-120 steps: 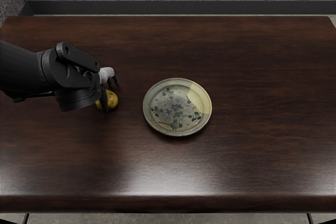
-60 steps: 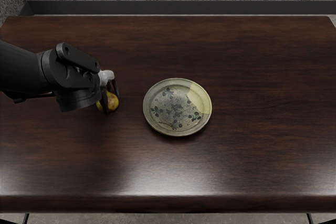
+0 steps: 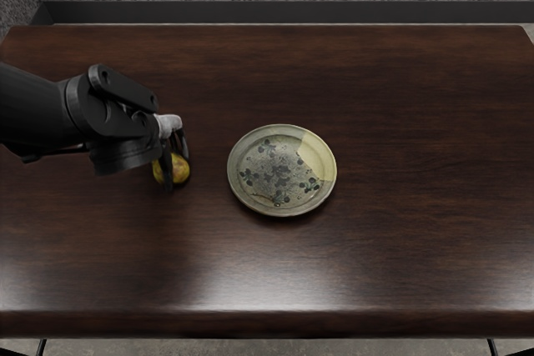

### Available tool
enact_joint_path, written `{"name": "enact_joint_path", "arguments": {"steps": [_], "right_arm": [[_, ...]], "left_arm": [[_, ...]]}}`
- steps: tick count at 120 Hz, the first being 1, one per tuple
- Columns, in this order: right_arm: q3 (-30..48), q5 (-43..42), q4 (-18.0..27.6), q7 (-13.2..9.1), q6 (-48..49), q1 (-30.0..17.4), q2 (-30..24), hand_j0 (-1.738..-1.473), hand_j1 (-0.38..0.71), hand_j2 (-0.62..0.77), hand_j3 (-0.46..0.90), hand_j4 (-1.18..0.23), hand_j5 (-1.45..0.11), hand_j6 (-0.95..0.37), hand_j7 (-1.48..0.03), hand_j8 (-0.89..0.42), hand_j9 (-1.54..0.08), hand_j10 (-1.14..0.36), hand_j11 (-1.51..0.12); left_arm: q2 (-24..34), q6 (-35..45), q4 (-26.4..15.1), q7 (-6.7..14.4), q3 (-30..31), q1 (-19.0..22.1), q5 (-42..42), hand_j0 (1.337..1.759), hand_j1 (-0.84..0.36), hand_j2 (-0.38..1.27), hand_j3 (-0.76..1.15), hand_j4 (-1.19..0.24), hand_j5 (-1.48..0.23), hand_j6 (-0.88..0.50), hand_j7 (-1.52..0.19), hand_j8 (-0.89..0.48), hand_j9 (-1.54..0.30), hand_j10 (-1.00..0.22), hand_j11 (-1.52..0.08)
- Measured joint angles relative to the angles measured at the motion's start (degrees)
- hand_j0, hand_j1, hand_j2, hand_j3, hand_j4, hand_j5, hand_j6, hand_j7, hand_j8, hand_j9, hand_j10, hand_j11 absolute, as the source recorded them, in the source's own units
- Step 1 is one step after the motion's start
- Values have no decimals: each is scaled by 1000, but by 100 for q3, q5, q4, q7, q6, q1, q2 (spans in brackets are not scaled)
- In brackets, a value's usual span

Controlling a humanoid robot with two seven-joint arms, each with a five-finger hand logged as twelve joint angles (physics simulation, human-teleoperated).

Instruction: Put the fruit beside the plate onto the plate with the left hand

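Note:
A small yellow fruit [image 3: 177, 170] lies on the dark wooden table, a short way left of the plate [image 3: 282, 169]. The plate is round, olive-green and cream, with dark speckles, and nothing lies on it. My left hand [image 3: 169, 156], black with a pale part above the fingers, reaches in from the left edge. Its fingers curl down around the fruit and cover part of it. The fruit appears to rest on the table still.
The dark wooden table [image 3: 375, 81] stretches wide to the right and toward the front edge. A grey wall runs along the back.
The fingers have closed further around the fruit. The fruit and hand have shifted slightly down and to the right, toward the plate.

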Motion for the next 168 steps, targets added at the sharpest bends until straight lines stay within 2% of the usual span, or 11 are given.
{"name": "enact_joint_path", "arguments": {"steps": [23,57,104,126,127,129,133,141,168], "right_arm": [[0,0,0,0,0,0,0,-1658,-331,-3,0,-15,-20,-15,-20,-15,-20,-15,-20],[0,0,0,0,0,0,0,-1658,-331,-3,0,-15,-20,-15,-20,-15,-20,-15,-20],[0,0,0,0,0,0,0,-1658,-331,-3,0,-15,-20,-15,-20,-15,-20,-15,-20],[0,0,0,0,0,0,0,-1658,-331,-3,0,-15,-20,-15,-20,-15,-20,-15,-20],[0,0,0,0,0,0,0,-1658,-331,-3,0,-15,-20,-15,-20,-15,-20,-15,-20],[0,0,0,0,0,0,0,-1658,-331,-3,0,-15,-20,-15,-20,-15,-20,-15,-20],[0,0,0,0,0,0,0,-1658,-331,-3,0,-15,-20,-15,-20,-15,-20,-15,-20],[0,0,0,0,0,0,0,-1658,-331,-3,0,-15,-20,-15,-20,-15,-20,-15,-20],[0,0,0,0,0,0,0,-1658,-331,-3,0,-15,-20,-15,-20,-15,-20,-15,-20]], "left_arm": [[0,-9,-14,-3,19,-55,-128,1654,-266,617,0,-758,-1216,-347,-1219,-399,-1162,-727,-1156],[138,-9,-17,-21,-49,-716,-373,1654,-254,588,0,-781,-1245,-335,-1250,-403,-1163,-727,-1164],[230,-213,7,-49,-1436,-670,-416,1655,-259,607,0,-791,-1260,-321,-1255,-394,-1175,-721,-1165],[167,-373,12,-118,-1844,-634,-419,1655,-275,635,0,-797,-1275,-310,-1263,-379,-1169,-712,-1161],[167,-366,12,-124,-1855,-630,-416,1655,-272,632,0,-807,-1256,-317,-1246,-439,-1170,-712,-1161],[167,-373,12,-135,-1876,-627,-417,1655,-271,638,0,-806,-1259,-330,-1250,-380,-1170,-707,-1160],[167,-378,14,-155,-1923,-619,-411,1655,-272,629,0,-812,-1251,-335,-1243,-406,-1171,-704,-1157],[167,-392,15,-180,-1989,-614,-408,1656,-322,740,0,-812,-1254,-331,-1236,-401,-1165,-697,-1153],[133,-390,21,-210,-2055,-604,-387,1656,-391,886,0,-827,-1230,-373,-1200,-422,-1152,-719,-1155]]}}
